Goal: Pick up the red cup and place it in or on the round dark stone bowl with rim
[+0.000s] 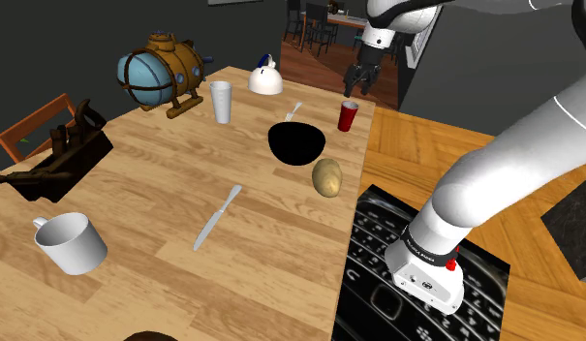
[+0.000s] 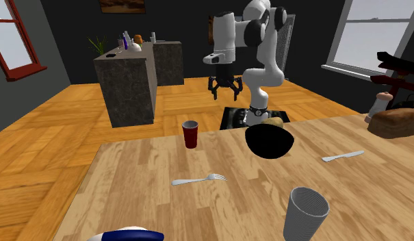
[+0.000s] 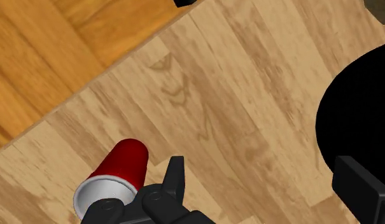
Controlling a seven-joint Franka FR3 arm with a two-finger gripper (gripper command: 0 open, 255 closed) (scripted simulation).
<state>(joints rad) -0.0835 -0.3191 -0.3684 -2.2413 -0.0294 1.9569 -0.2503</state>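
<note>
1. Claw (image 1: 361,82), all black, two fingers. You have it hanging in the air above the far corner of the table, jaws spread wide and holding nothing.

2. Red cup (image 1: 349,116), tapered, smooth, with a pale inside. It stands upright on the table near the edge. In the wrist view the red cup (image 3: 118,175) sits just outside one finger, not between the two, and the claw (image 3: 261,168) is apart from it. From the second exterior view the red cup (image 2: 190,134) is below the claw (image 2: 224,89) and off to that view's left.

3. Round black bowl (image 1: 297,142), flat dark finish, near the red cup but not touching it. Its curved edge (image 3: 353,121) shows beside the other finger.

4. Table (image 1: 155,194), pale wood planks with visible grain.

5. Potato (image 1: 326,177), tan, oval, speckled, just beside the round black bowl.

6. Fork (image 2: 198,180) and knife (image 1: 216,217), grey metal, lying flat, well apart.

7. Ribbed grey tumbler (image 1: 221,102), upright.

8. White mug (image 1: 70,242) with handle, standing upright.

9. White kettle (image 1: 265,77), rounded.
</note>
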